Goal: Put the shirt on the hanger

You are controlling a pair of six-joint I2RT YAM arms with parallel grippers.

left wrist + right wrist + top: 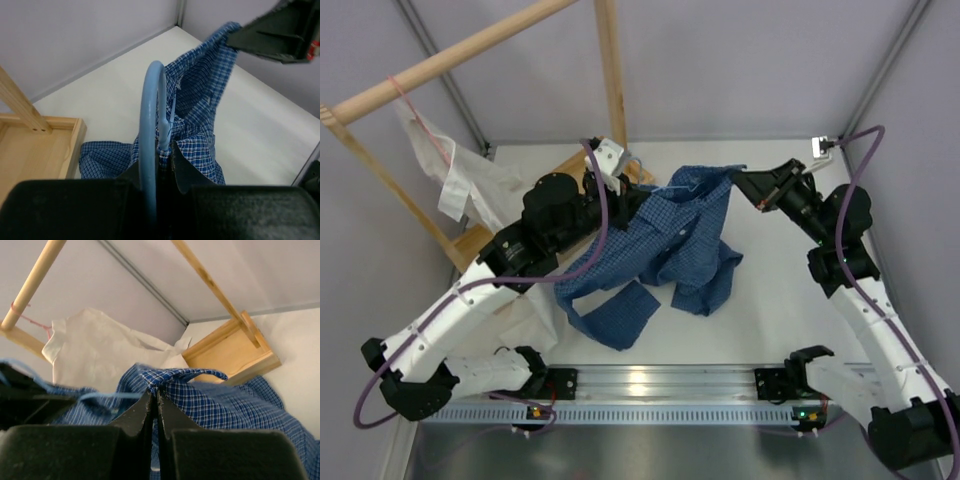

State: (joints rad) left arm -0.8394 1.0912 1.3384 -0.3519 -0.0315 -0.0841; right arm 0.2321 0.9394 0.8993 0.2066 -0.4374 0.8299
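The blue checked shirt (pixel 665 250) hangs bunched between both arms, its lower part and a sleeve trailing on the table. My right gripper (pixel 737 176) is shut on a raised fold of the shirt's edge (pixel 165 377), the cloth pinched at the fingertips (pixel 154 392). My left gripper (pixel 632 200) is shut on the light-blue wire hanger (pixel 150 120), whose hook curves up from between the jaws (pixel 167 150). The hanger's wire (pixel 105 396) runs into the shirt (pixel 200 95), and most of it is hidden by cloth. In the left wrist view the right gripper (pixel 237 37) grips the shirt's top corner.
A wooden rack (pixel 610 70) stands at the back left, with its base (pixel 40 145) on the table. A white garment (pixel 455 175) hangs from the rack's rod (pixel 30 285) on a pinkish hanger (pixel 30 319). White table (pixel 770 310) lies to the right of the shirt.
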